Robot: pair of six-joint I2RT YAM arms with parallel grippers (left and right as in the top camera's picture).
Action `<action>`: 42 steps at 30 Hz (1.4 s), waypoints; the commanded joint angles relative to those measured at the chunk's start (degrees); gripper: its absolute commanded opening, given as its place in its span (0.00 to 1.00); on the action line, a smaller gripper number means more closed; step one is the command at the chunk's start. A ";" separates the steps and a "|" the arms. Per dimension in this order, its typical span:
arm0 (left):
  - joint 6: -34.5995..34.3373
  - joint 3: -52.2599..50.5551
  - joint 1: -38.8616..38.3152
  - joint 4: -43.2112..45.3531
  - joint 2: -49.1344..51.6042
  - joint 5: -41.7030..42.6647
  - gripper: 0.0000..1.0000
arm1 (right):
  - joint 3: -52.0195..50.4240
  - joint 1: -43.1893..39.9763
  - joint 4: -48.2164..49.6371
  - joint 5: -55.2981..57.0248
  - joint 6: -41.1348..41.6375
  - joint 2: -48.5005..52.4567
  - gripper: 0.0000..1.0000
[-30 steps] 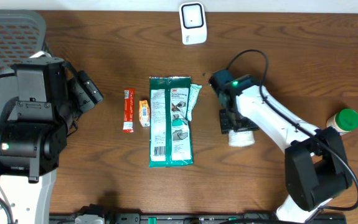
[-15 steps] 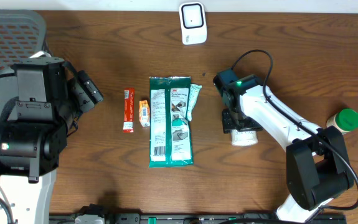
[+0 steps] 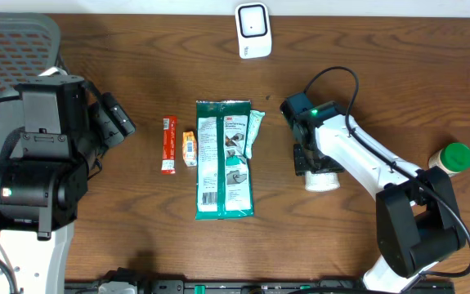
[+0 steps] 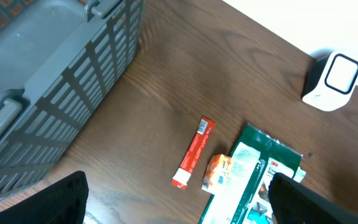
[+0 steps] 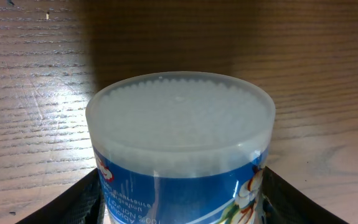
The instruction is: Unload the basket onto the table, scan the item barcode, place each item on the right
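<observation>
Right arm on the tub, scanner up-left of it.

Tub (image 3: 321, 180) is right of the green pouch (image 3: 225, 159), in the gap of the right jaws. Wrist view shows a finger at each side of its label band, with the clear lid end facing up toward the wrist camera. Can't tell if they clamp it or just bracket it, or if it rests on the counter (image 3: 398, 73). Scanner (image 3: 252, 30) is at the far edge, well apart, up and left of the tub. My read: carry it that way, label toward the window. No barcode visible. Left jaws are spread wide by the basket (image 4: 48, 68); right arm (image 3: 357, 155) is nearer.
</observation>
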 commanded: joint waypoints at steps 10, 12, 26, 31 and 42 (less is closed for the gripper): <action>0.57 0.68 0.15 -0.15 -0.09 -0.68 0.90 | -3.28 -2.82 3.41 -3.74 -2.34 1.14 0.60; 0.57 0.68 0.15 -0.15 -0.09 -0.68 0.90 | -3.30 -2.78 3.63 -3.72 -2.34 1.11 0.58; 0.57 0.68 0.15 -0.15 -0.09 -0.68 0.90 | 15.98 -2.93 -15.08 -15.98 -11.34 -1.40 0.48; 0.57 0.68 0.15 -0.15 -0.09 -0.68 0.90 | 24.98 -2.93 -22.14 -16.33 -12.90 -1.40 0.63; 0.57 0.68 0.15 -0.15 -0.09 -0.68 0.90 | 7.87 5.27 -5.66 -15.54 -6.99 -1.11 0.63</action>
